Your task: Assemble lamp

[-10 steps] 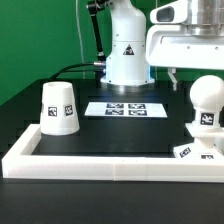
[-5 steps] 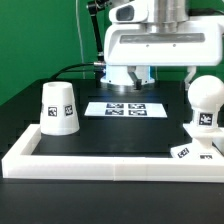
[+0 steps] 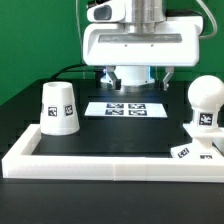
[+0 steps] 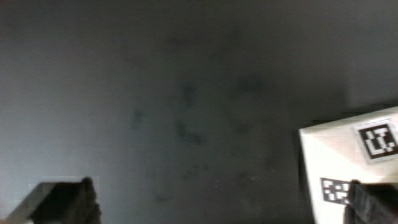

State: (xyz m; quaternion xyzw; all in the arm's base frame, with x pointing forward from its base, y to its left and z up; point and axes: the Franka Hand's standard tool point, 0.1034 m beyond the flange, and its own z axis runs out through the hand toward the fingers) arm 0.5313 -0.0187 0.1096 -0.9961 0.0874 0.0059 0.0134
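Observation:
The lamp's cup-like white shade [image 3: 58, 107] stands on the black table at the exterior view's left. The rounded bulb [image 3: 205, 101] sits upright on the flat square base [image 3: 193, 149] at the exterior view's right. My gripper [image 3: 134, 74] hangs high over the middle of the table, in front of the marker board [image 3: 125, 108], open and empty. In the wrist view my gripper [image 4: 221, 206] has its dark fingertips [image 4: 63, 201] wide apart over bare dark table. A flat white corner with two tags [image 4: 365, 160] shows beside one fingertip. I cannot tell which piece it is.
A long white border rail [image 3: 110, 165] runs along the table's front and up its left side. The arm's white pedestal [image 3: 130, 60] stands behind the marker board. A green wall is at the back.
My gripper has swung from above the bulb toward the exterior view's left, to the middle of the table. It stays open and empty. The lamp parts have not moved.

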